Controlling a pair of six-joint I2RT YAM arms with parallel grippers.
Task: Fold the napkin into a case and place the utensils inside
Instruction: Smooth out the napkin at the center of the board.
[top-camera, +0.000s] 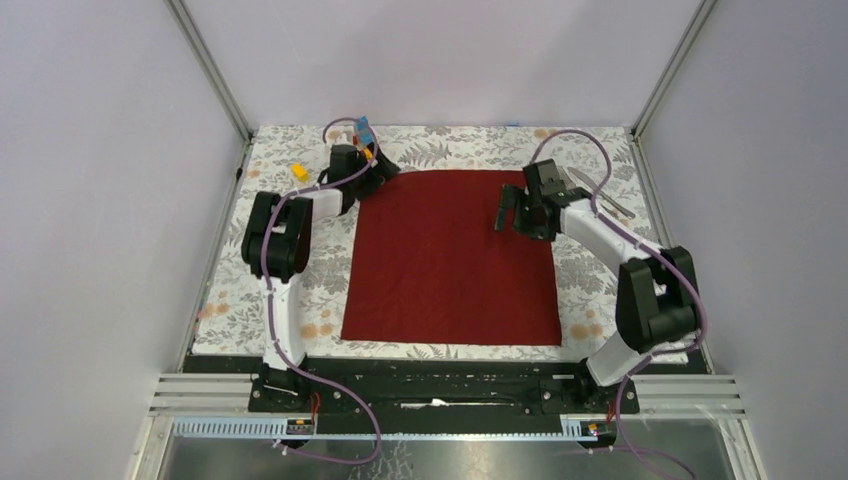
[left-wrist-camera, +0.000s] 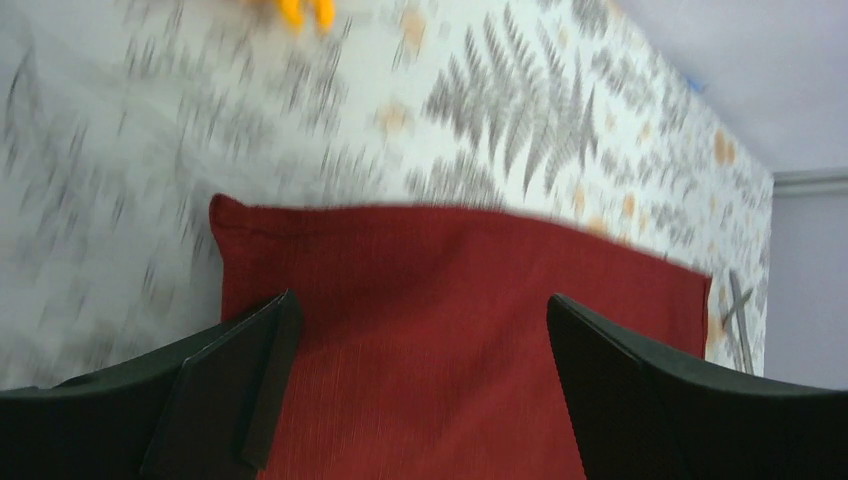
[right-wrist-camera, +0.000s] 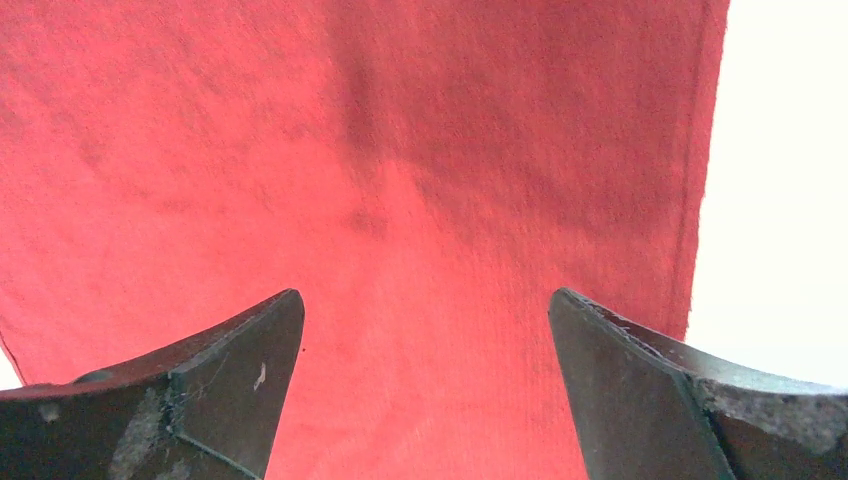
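Note:
The dark red napkin (top-camera: 450, 260) lies spread flat as a square on the patterned table. My left gripper (top-camera: 385, 172) is open and empty, over the napkin's far left corner. In the left wrist view the napkin (left-wrist-camera: 450, 250) lies between my spread fingers (left-wrist-camera: 230, 380). My right gripper (top-camera: 510, 212) is open and empty above the napkin's far right part; the right wrist view shows the napkin (right-wrist-camera: 400, 150) under it and the cloth's edge on the right. The silver utensils (top-camera: 615, 207) lie on the table beyond the napkin's right edge, partly hidden by the right arm. They also show in the left wrist view (left-wrist-camera: 738, 320).
A yellow toy block (top-camera: 299, 172) lies at the far left of the table. A blue and orange block (top-camera: 365, 130) sits near the back edge. Metal frame posts and grey walls surround the table.

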